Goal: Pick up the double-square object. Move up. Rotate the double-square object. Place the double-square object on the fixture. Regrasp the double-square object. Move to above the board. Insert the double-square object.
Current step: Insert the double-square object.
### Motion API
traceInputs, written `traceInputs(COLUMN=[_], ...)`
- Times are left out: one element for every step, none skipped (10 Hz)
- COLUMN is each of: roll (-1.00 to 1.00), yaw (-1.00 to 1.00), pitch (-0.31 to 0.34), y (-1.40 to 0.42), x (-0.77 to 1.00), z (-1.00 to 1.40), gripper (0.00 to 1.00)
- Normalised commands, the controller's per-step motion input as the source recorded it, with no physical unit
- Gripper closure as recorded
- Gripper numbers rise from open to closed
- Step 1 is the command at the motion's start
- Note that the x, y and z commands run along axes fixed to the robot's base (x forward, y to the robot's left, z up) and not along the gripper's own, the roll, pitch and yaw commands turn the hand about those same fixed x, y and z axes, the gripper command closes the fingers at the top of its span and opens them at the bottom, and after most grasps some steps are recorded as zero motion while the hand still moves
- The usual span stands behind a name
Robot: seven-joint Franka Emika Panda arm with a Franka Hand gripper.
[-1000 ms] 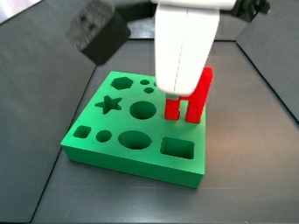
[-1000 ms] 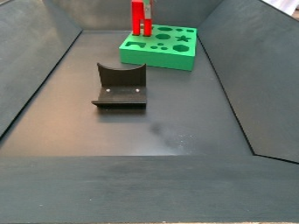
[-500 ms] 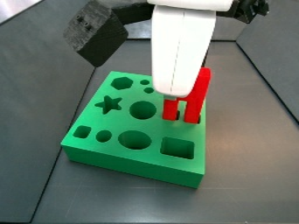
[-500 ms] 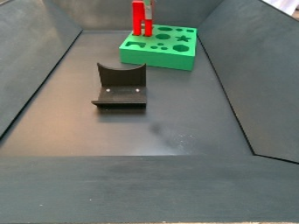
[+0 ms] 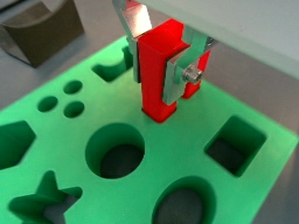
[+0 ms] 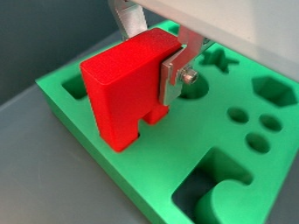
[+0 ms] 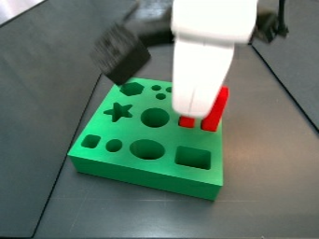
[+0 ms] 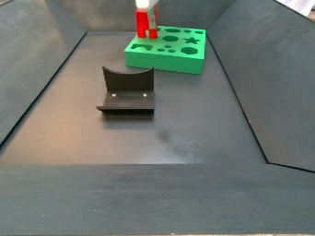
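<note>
The double-square object (image 5: 159, 79) is a red stepped block held upright, with my gripper (image 5: 156, 83) shut on its upper part; silver fingers (image 5: 187, 75) press both sides. In a wrist view its stepped lower end (image 6: 122, 122) points down at the green board (image 6: 239, 162). In a side view the red block (image 7: 214, 110) meets the board (image 7: 137, 163) near its right edge, below the white gripper (image 7: 200, 103). The hole under it is hidden. The dark fixture (image 8: 127, 89) stands on the floor apart from the board (image 8: 172, 57).
The board's star (image 7: 117, 112), round (image 7: 152, 118) and square (image 7: 189, 157) cut-outs lie open around the block. A blurred dark part of the arm (image 7: 125, 51) hangs over the board's far left. Sloped dark walls (image 8: 43, 83) enclose the floor.
My gripper has come straight down with the red block. Less of the block now shows above the board than half a second ago.
</note>
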Motion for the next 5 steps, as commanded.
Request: traceInputs(roll=[0.09, 0.09, -0.04, 0.02, 0.00], yaw=[0.00, 0.00, 0.00, 0.00, 0.00], pitch=[0.021, 0.033, 0.000, 0.000, 0.000], y=[0.00, 0.01, 0.05, 0.00, 0.00], x=[0.00, 0.00, 0.00, 0.00, 0.00], z=[-0.75, -0.82, 0.00, 0.00, 0.00], gripper=[1.00, 1.00, 1.00, 1.00, 1.00])
